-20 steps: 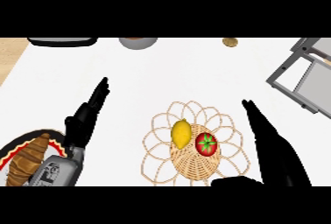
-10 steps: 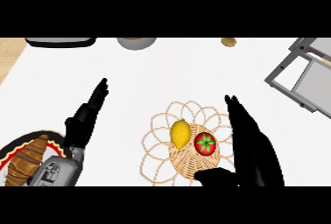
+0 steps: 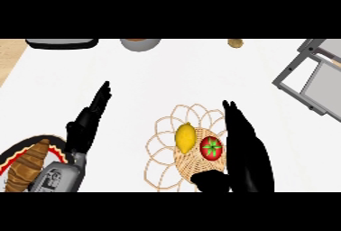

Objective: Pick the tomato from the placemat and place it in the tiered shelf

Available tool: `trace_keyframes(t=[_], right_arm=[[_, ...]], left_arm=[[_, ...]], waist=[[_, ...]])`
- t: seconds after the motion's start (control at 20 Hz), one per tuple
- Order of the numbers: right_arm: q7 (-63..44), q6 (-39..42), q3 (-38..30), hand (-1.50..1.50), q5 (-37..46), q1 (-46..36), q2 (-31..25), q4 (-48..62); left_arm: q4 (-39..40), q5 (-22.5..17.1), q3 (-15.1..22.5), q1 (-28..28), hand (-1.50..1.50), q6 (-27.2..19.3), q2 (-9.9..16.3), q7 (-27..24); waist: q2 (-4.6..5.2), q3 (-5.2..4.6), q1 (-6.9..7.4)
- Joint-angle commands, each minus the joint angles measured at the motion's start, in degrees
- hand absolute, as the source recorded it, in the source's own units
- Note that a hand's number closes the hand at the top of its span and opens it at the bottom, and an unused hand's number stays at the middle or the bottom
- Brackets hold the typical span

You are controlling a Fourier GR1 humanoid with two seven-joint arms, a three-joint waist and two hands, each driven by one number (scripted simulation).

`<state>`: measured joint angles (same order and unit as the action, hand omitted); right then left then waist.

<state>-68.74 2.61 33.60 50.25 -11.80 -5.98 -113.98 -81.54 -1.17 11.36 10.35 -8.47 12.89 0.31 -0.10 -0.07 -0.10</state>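
Right hand [image 3: 245,149], fingers straight and spread, has slid left and now sits just beside the tomato [image 3: 212,148] on the placemat [image 3: 166,135], lower centre. You still need to close round it; your left hand [image 3: 89,119] rests open at lower left.

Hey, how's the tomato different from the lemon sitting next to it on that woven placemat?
The tomato is red with a green star-shaped stem top; the lemon is plain yellow. The tomato looks round, the lemon longer, with pointed ends. The tomato lies right beside the right hand; the lemon lies on its far side. Both rest on the placemat, close together.
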Motion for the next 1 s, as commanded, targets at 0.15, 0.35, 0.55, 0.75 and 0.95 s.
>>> trace_keyframes(t=[0.15,0.35,0.55,0.75,0.95], right_arm=[[-5.7,3.9,-4.2,-1.50,2.6,0.7,4.1,4.1],[-8.9,4.7,-3.5,-1.50,2.0,-2.1,5.9,6.2],[-7.3,4.3,-1.3,-1.50,5.3,3.6,5.9,4.0],[-5.6,4.9,-3.2,-1.50,3.5,2.1,5.9,6.7],[-4.8,4.6,-3.7,-1.50,4.5,2.2,5.9,8.6]], left_arm=[[-0.1,-0.1,-1.5,-0.2,0.00,1.8,0.9,-0.3],[-2.2,1.5,0.2,-1.6,0.00,0.2,-1.3,1.3],[-1.5,0.9,-1.9,0.7,0.00,2.0,0.1,1.8],[-3.8,0.5,-2.4,0.9,0.00,3.3,0.6,3.5],[0.5,1.2,-3.1,3.2,0.00,2.9,-1.4,2.5]], waist=[[0.11,0.03,0.00],[0.06,0.04,0.47],[0.01,0.05,-0.03],[0.00,0.06,0.36],[0.11,0.05,0.06]])
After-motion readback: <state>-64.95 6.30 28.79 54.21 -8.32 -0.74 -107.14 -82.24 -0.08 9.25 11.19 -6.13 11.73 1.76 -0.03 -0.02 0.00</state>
